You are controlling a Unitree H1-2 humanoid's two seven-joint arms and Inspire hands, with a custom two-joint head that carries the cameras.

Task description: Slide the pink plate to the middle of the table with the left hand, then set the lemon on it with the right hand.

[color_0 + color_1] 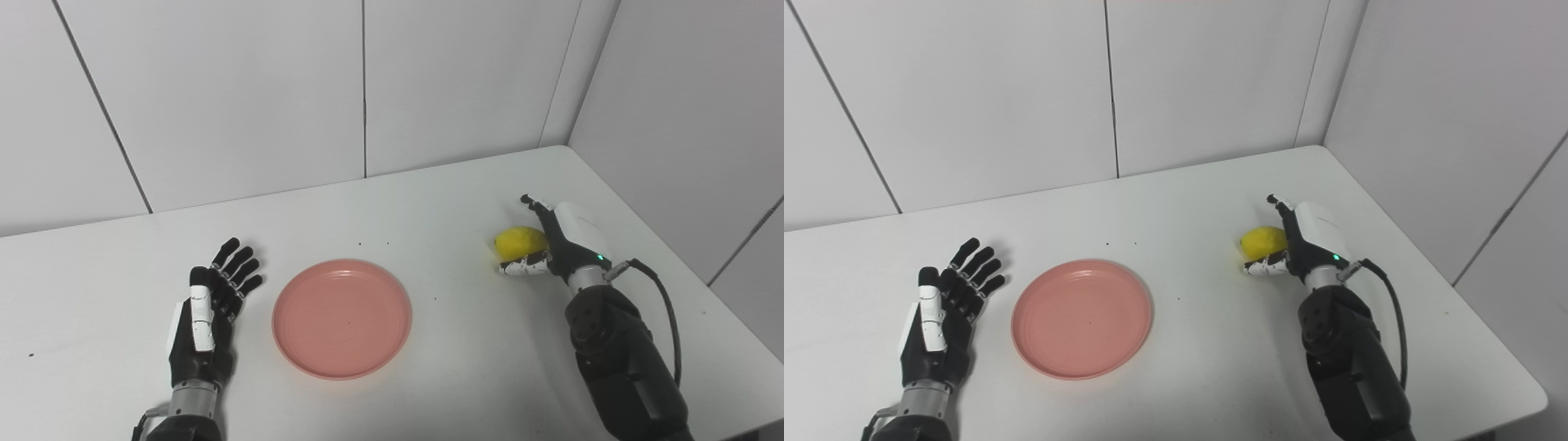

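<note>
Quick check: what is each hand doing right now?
Left hand: open, holding nothing, beside the pink plate.
Right hand: open at the lemon; whether the lemon is lifted off the table cannot be told.

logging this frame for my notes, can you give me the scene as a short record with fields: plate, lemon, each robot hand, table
plate: pink plate, empty, flat near the middle of the table
lemon: lemon, right of the plate, not on it
left robot hand: left robot hand, open, fingers spread, just left of the plate, apart from it
right robot hand: right robot hand, open at the lemon; whether the lemon is lifted off the table cannot be told
table: white table, white panel walls behind and to the right
</note>
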